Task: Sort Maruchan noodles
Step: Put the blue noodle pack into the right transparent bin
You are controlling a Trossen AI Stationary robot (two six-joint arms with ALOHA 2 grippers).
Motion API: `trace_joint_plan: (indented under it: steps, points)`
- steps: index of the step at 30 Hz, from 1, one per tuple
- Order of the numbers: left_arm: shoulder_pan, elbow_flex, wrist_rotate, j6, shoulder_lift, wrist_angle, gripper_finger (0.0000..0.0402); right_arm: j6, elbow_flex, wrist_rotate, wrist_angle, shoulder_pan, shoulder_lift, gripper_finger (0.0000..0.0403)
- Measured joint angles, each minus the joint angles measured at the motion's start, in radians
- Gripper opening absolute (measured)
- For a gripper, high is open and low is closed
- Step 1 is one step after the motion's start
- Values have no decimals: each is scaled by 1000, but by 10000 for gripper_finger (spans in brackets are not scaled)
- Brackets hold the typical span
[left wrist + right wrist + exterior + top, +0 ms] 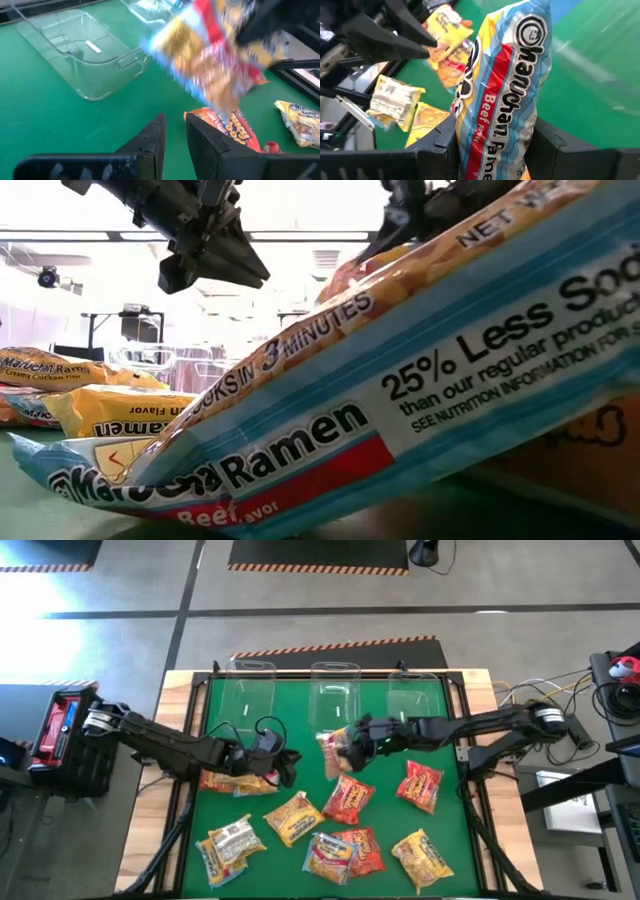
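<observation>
My right gripper (pixel 352 745) is shut on a pale blue-striped beef Maruchan noodle packet (pixel 334 752), held in the air over the middle of the green mat (pixel 300 710). My left gripper (pixel 288 764) hovers just left of it, slightly open, with nothing between its fingers. Several more packets lie flat on the mat nearer the front: red ones (pixel 350 798) (pixel 420 785), yellow ones (pixel 293 817) (pixel 425 858) and a pale one (pixel 230 843). Another pale packet (pixel 400 380) lies right before the low camera. My right gripper pinches the packet between its two fingers near one end (pixel 490 137), one finger (pixel 440 145) on each long side. The fingers come slanting down from the table's right, along the packet. The packet sticks out ahead of the fingers, bowed, clear of the mat.
Three clear plastic bins (pixel 243 690) (pixel 335 690) (pixel 415 690) stand in a row along the mat's far edge; the left wrist view shows one of them (pixel 75 45). At least three packets (pixel 235 780) lie under my left arm. A raised frame borders the mat.
</observation>
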State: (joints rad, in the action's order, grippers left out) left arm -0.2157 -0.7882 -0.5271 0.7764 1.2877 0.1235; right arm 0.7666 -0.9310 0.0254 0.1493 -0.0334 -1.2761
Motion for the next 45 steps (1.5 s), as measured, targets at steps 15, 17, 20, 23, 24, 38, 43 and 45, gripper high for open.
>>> trace_joint_plan:
  steps: [15, 17, 20, 23, 24, 38, 43, 45]
  points:
    - [28, 0, -17, 23, 15, -26, 59, -407, -200, 28, 638, -265, 212, 146]
    - [32, 0, -40, 32, 15, -27, 59, -513, -258, 29, 734, -308, 192, 146]
    - [38, 0, -77, 51, 15, -27, 59, -678, -337, 30, 870, -376, 155, 146]
    - [44, 0, -97, 72, 15, -30, 59, -859, -398, 30, 977, -445, 125, 146]
    - [45, 0, -102, 78, 15, -32, 59, -922, -413, 30, 1002, -467, 116, 146]
    - [49, 0, -224, 132, 15, -47, 59, -1485, -363, 27, 1079, -701, 21, 158]
    - [50, 0, -282, 131, 14, -59, 59, -1530, -338, 28, 1073, -769, -50, 153]
    - [51, 0, -300, 131, 14, -65, 59, -1540, -332, 27, 1065, -791, -82, 151]
